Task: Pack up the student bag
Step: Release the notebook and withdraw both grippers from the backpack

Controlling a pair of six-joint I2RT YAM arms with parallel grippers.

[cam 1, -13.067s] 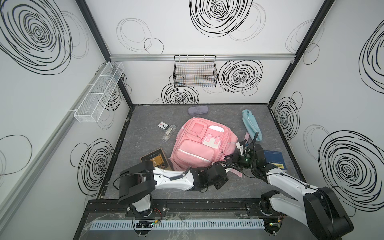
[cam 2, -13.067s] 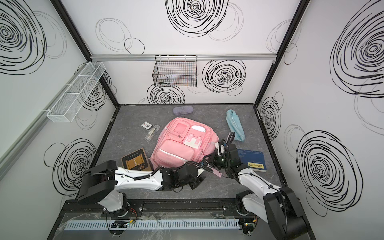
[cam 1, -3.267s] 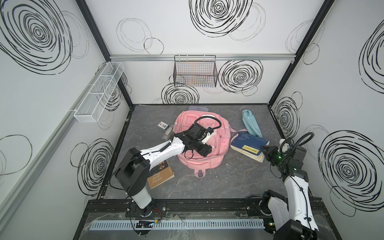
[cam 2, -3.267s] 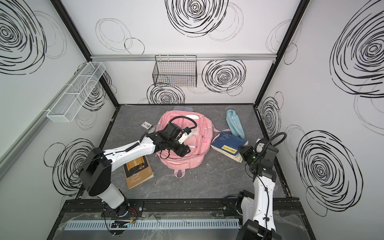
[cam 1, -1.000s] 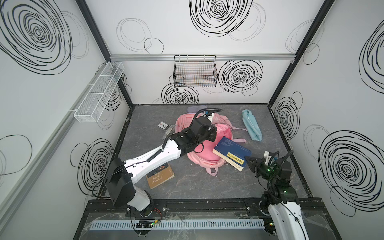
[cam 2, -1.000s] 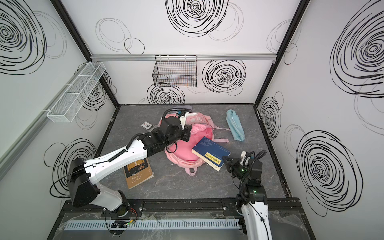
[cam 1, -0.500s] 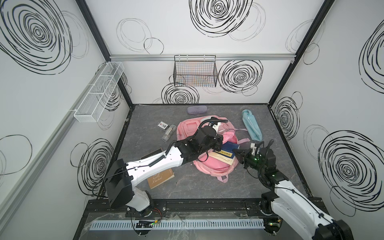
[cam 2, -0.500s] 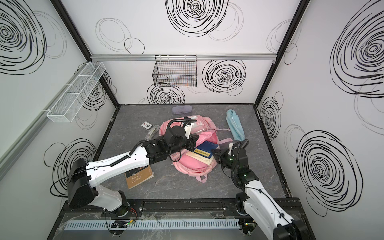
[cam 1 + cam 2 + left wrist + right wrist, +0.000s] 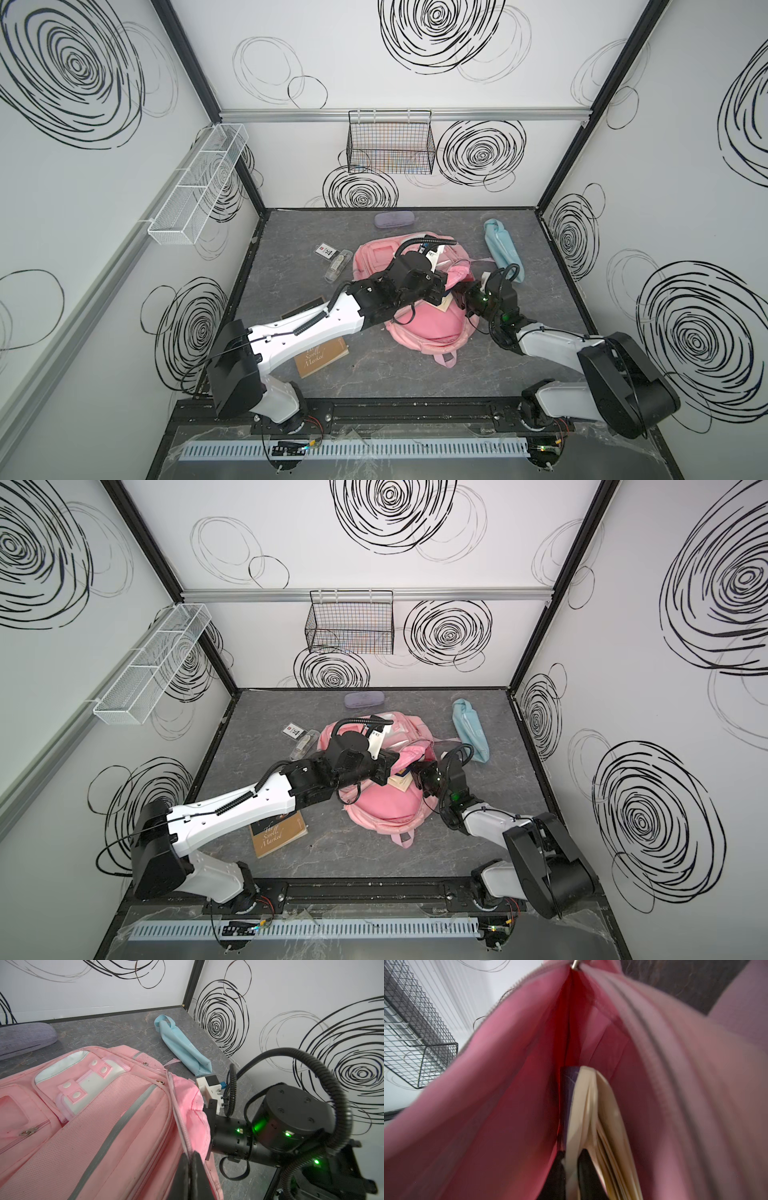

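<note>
Mid-table on grey marbled tabletop (image 9: 374, 382): large pink fabric student bag (image 9: 428, 328), lying flat with mouth open toward right arm. Left gripper (image 9: 189, 1157) clamped tight on bag's raised zipper edge. Right gripper (image 9: 572, 1169) inside the mouth, 2 dark fingers (image 9: 584, 1167) flanking cream-paged blue-covered book (image 9: 587, 1105); squeezing or released, impossible to tell.

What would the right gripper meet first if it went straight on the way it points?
The book, whose pages sit in the right gripper inside the bag; past it, only pink lining. The wrist view is blurred, so depth is uncertain.
</note>
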